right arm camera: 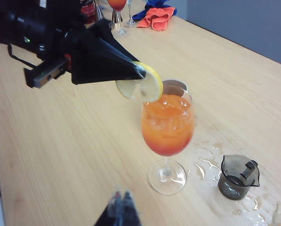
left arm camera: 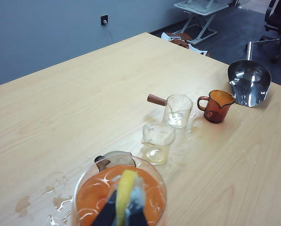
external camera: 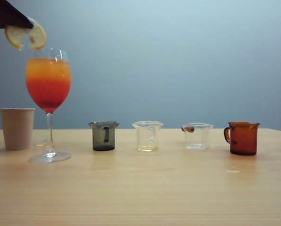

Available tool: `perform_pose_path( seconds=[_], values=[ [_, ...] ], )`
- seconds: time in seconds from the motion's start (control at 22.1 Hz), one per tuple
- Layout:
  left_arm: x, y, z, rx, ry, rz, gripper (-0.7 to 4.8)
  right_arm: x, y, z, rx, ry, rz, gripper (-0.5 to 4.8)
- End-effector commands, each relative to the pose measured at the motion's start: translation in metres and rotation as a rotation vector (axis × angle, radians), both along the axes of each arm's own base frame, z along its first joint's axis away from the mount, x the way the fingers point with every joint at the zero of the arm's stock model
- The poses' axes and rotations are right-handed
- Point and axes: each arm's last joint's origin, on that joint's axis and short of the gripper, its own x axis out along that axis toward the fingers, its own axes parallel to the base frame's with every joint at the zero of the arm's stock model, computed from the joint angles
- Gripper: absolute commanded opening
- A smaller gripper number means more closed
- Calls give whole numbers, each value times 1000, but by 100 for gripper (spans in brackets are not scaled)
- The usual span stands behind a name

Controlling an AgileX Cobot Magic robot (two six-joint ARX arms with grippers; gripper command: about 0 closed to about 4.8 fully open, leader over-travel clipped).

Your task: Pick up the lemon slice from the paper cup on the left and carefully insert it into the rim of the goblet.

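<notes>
From left to right in the exterior view: the short beige paper cup (external camera: 17, 128) is seen at the table's left edge, and just beside it the tall clear stemmed goblet (external camera: 48, 94) of orange-over-red drink. Above the goblet's rim the thin pale-yellow lemon slice (external camera: 26, 36) is held — pinched edge-on between the closed jaws of the left gripper (right arm camera: 139, 71), only whose dark tip enters the exterior view. Further right a small dark grey glass jug (external camera: 103, 135), two clear jugs and an amber-brown handled jug (external camera: 242, 138) are lined up.

The pick-up is judged complete; lowering the slice onto the rim and releasing it remain.

The right gripper (right arm camera: 121, 199) — fingertips together, holding nothing — is seen only in its own wrist view, near the goblet's foot. The slice carries a slot.
</notes>
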Motion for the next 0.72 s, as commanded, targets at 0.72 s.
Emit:
perform_pose_path(
  seconds=[0.72],
  values=[
    [10, -3, -7, 40, -29, -4, -6, 1, 1, 4, 30, -24, 1, -6]
  ],
)
